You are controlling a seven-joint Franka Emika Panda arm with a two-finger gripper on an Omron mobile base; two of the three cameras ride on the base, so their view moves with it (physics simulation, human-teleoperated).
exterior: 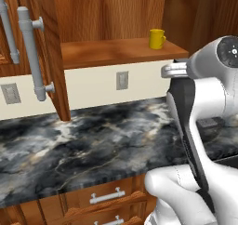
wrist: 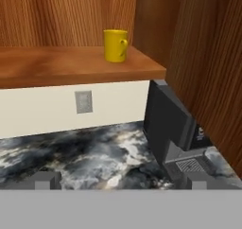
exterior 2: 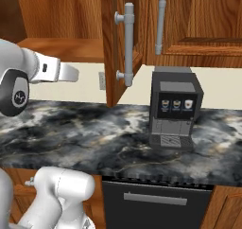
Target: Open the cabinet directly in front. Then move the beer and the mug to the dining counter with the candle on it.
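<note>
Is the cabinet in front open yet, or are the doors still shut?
Open: the cabinet doors are swung outward, exposing the shelf with the mug standing on it.

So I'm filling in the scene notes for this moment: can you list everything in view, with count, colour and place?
cabinet: one, reddish-brown wood, on the wall, doors open.
bar handles: two, grey, vertical on the open doors.
shelf: one, plain wood, inside the cabinet.
mug: one, yellow, upright near the shelf's right end.
wall outlets: two, grey, on the cream wall below the shelf.
counter: one, dark marble with white veins.
coffee machine: one, dark grey, on the counter at right.
drawers: wood, short pale handles, below the counter.
tool: open, fingertips low in the hand view.
</note>
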